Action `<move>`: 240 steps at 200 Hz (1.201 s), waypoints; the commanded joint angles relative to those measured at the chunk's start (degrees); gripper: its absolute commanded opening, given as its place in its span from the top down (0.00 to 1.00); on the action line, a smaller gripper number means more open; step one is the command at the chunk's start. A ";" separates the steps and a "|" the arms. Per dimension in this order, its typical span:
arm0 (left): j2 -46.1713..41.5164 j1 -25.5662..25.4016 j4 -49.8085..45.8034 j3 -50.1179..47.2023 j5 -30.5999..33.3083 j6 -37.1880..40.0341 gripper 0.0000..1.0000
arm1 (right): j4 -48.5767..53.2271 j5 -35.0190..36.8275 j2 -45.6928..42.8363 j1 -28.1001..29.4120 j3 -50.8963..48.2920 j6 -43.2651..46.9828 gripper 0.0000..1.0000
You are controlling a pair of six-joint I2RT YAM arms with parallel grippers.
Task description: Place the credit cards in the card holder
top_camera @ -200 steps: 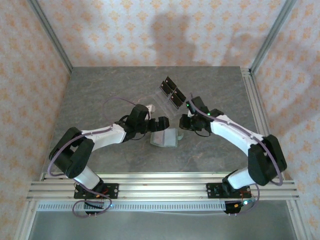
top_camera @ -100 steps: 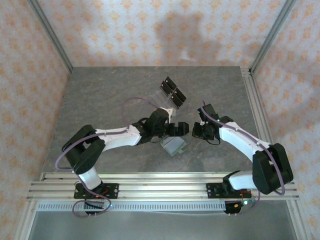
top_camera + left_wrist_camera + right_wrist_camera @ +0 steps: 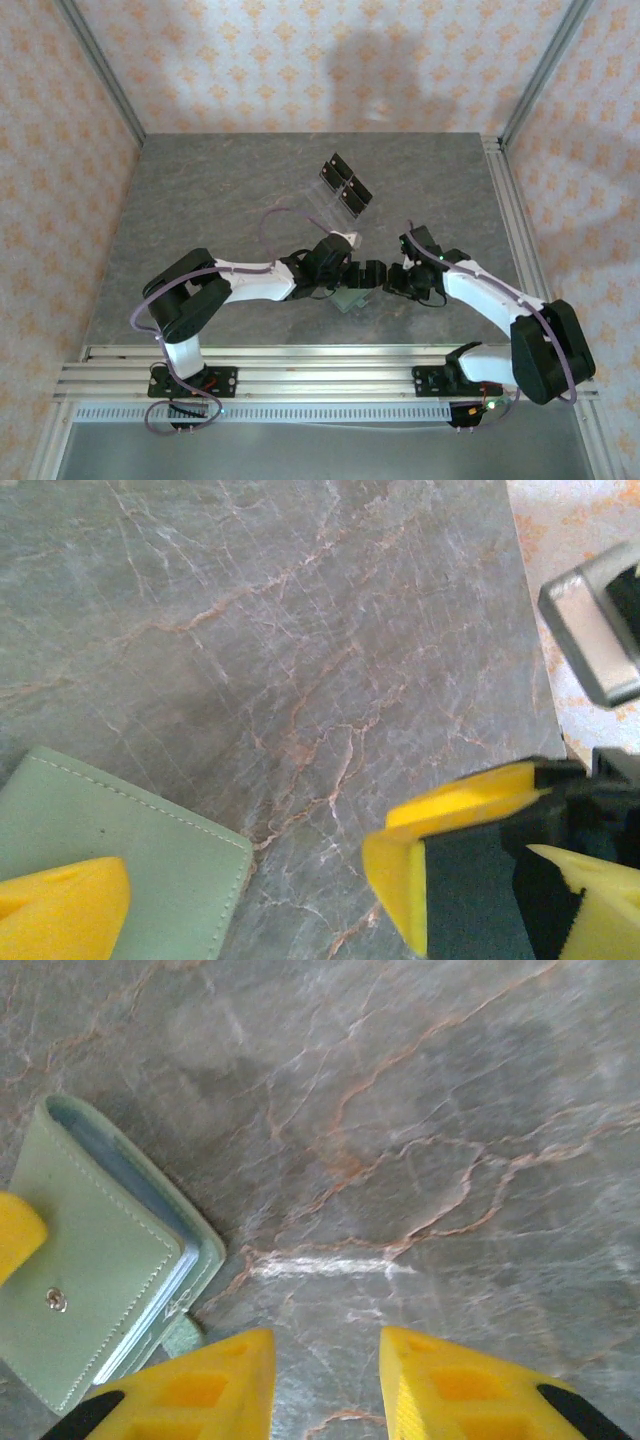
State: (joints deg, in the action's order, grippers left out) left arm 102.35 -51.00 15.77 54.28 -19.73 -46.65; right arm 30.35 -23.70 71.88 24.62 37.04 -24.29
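Sage-green wallet point(image 3: 95, 1280) lies closed and flat on the table point(image 3: 220, 200), snap point(image 3: 57, 1301) facing up. In the right wrist view it sits just ahead and to the left of the right gripper point(image 3: 325, 1370). That gripper's jaws stand a little apart with bare stone between them; it grips nothing.

Left gripper point(image 3: 250, 870) is spread fully wide. One yellow finger point(image 3: 60, 910) is over a corner of the wallet, the other over bare table beside it. Whether the finger touches the wallet I cannot tell. The wallet's edge shows pale bluish layers; whether cards sit among them I cannot tell.

Against a second ago:
- The left arm has reached well across toward the right arm. Seen from above, the two grippers now sit nearly tip to tip.
- The right gripper has drawn back from beside the stand point(image 3: 343, 185) toward the arm bases.
- The wallet has shifted toward the right arm and turned askew. It now lies under the left gripper rather than beside it.
- The stand is unmoved.
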 commanded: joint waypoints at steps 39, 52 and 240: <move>-5.41 1.30 -2.21 -1.20 4.91 1.28 0.00 | -10.06 -3.04 4.69 6.24 -0.58 -6.66 0.69; -6.65 1.52 -2.30 -2.19 5.33 1.35 0.00 | -12.27 -3.19 7.16 6.90 0.09 -7.45 0.69; -13.00 1.93 -0.52 -8.45 7.45 0.34 0.00 | -12.05 -5.43 23.40 7.55 19.32 -4.53 0.79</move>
State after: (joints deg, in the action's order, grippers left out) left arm 91.61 -48.75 13.96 46.11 -14.04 -46.11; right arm 27.03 -28.62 96.29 31.64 54.15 -30.68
